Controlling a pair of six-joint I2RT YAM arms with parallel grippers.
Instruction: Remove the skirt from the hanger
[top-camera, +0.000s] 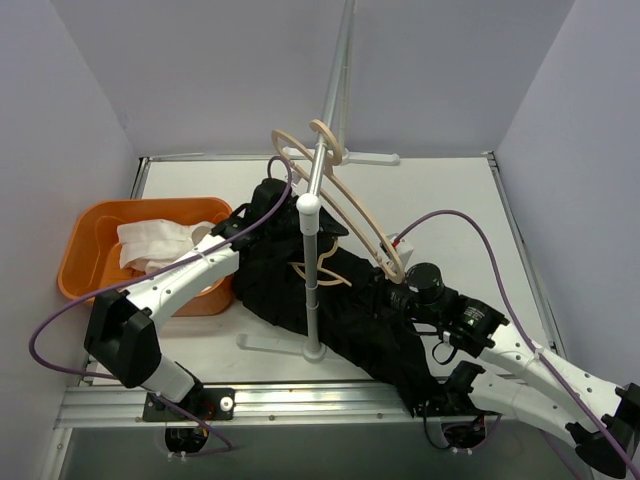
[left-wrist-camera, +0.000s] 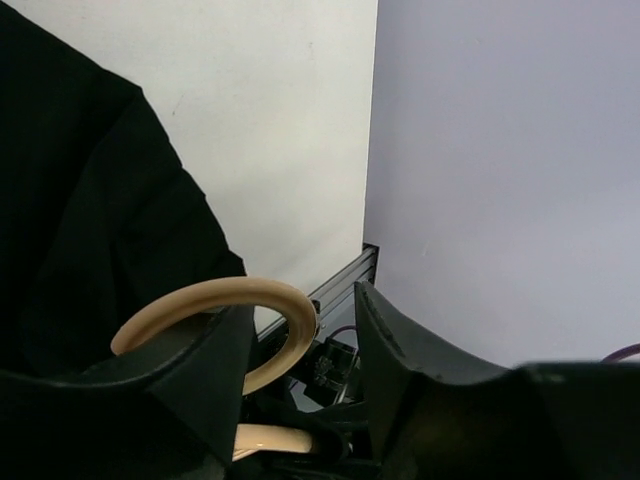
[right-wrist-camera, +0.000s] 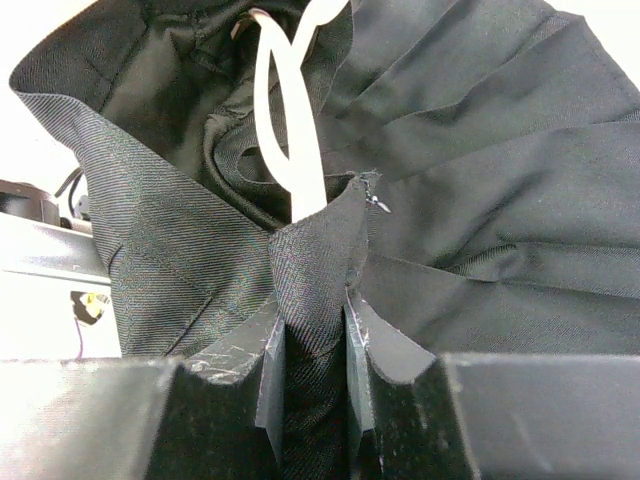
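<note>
Black skirt (top-camera: 340, 310): slumped across the table (top-camera: 440, 190) around the foot of the white stand (top-camera: 312, 290), with its upper edge up by the wooden hanger (top-camera: 350, 205). Whether it is still hooked on cannot be told.
Right gripper (right-wrist-camera: 312, 340): narrow, pinching an upright fold of the skirt's twill between both fingers. The pale wooden hanger (right-wrist-camera: 290, 130) lies just beyond the fold.
Left gripper (left-wrist-camera: 303, 312): fingers apart and clamping nothing. The hanger's curved end sits at the left finger and pokes into the gap.
Step in hand: probably steadying the hanger with the left while the right draws the cloth off.
Doing it well: close the left squarely on the wood, not on fabric. Pull with the right along the hanger's arm, slowly, so the skirt slides off rather than snags.
Edges: the stand's pole and foot are in the middle of the skirt, and a sideways tug could tip it. The near table rail lies under the right arm.
Open room: bare table to the right rear. The orange bin (top-camera: 85, 245) with white cloth (top-camera: 150, 245) crowds the left.
</note>
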